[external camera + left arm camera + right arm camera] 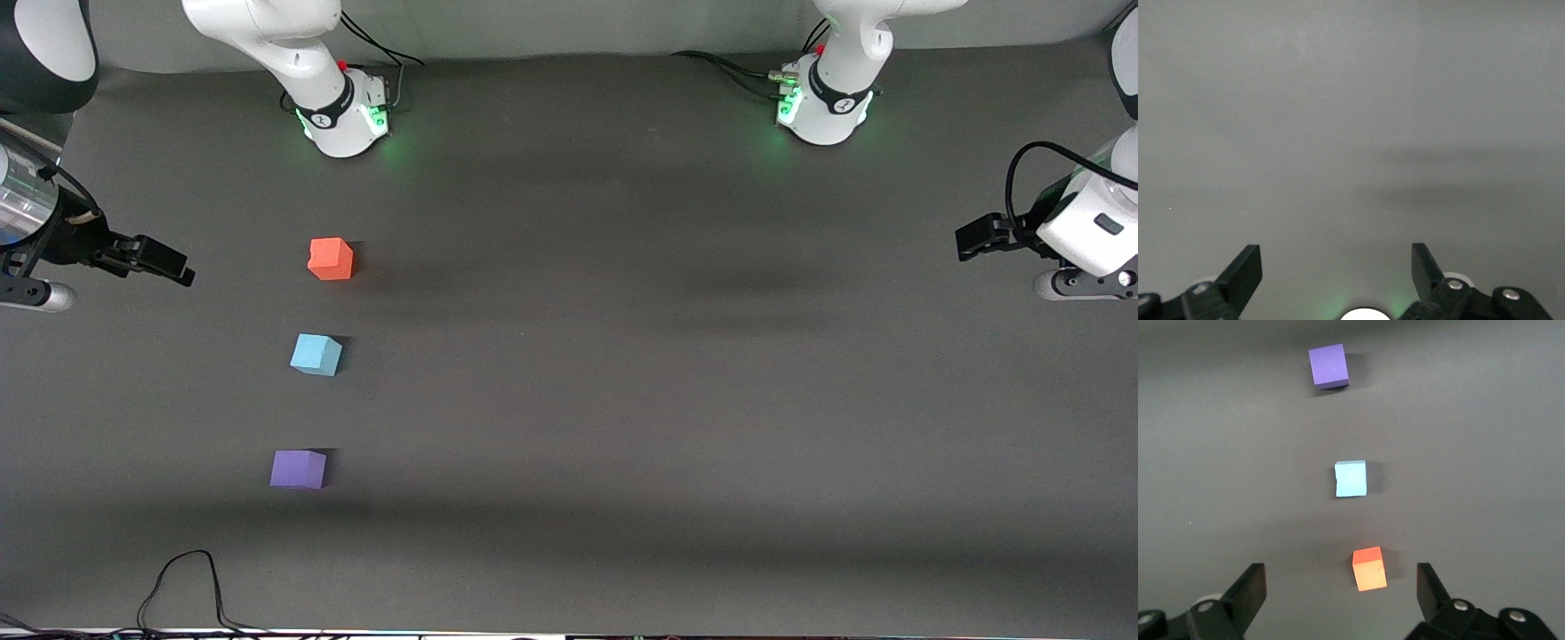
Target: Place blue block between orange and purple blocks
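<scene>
The blue block [316, 355] sits on the dark table between the orange block [331, 259], which is farther from the front camera, and the purple block [298, 468], which is nearer. All three stand apart in a rough line toward the right arm's end. The right wrist view shows the orange block [1369, 569], the blue block [1351, 479] and the purple block [1329, 365]. My right gripper [169, 264] is open and empty, raised at the table's edge by the blocks. My left gripper [971, 240] is open and empty at the left arm's end, over bare table.
The dark table [622, 356] is bare around the blocks. A black cable [182, 587] loops onto the table near the front edge. The two arm bases [347, 111] [822, 107] stand along the table's edge farthest from the front camera.
</scene>
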### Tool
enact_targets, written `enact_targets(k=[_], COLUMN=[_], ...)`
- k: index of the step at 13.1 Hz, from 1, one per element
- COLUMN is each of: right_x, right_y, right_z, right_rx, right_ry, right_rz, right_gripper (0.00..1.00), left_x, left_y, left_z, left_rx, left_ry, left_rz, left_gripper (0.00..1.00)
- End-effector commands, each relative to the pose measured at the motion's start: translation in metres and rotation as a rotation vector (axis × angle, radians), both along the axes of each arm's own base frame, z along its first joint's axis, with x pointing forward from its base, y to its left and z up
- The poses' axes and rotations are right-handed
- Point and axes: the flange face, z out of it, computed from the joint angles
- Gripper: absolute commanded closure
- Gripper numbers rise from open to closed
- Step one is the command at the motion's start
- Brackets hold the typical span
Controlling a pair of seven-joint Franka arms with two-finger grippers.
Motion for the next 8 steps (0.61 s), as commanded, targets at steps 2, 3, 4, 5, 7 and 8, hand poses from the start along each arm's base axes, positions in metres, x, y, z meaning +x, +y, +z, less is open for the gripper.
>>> enact_targets(k=[2,3,4,5,7,8], right_x=[-0.011,-0.011,-0.011,-0.012,-0.016,-0.018], right_y=[0.003,0.005,0.006,0.007,0.008,0.008], right_z=[0.014,0.012,0.009,0.01,0.01,0.008], right_rx=[0.0,0.0,0.0,0.0,0.001,0.001], right_ry=[0.007,0.013,0.018,0.021,0.042,0.055], right_rz=[0.031,0.034,0.035,0.037,0.038,0.04], right_gripper=[0.0,0.0,0.0,0.0,0.0,0.0], left_x=[0.007,0.01,0.012,0.014,0.016,0.016], left_y=[-0.004,-0.004,-0.006,-0.006,-0.006,-0.006], left_z=[0.011,0.015,0.015,0.018,0.02,0.02], left_rx=[-0.008,-0.012,-0.027,-0.04,-0.043,-0.043], left_ry=[0.0,-0.006,-0.004,-0.01,-0.007,-0.005], left_rz=[0.0,0.005,0.023,0.036,0.04,0.038], left_gripper=[0.0,0.0,0.0,0.0,0.0,0.0])
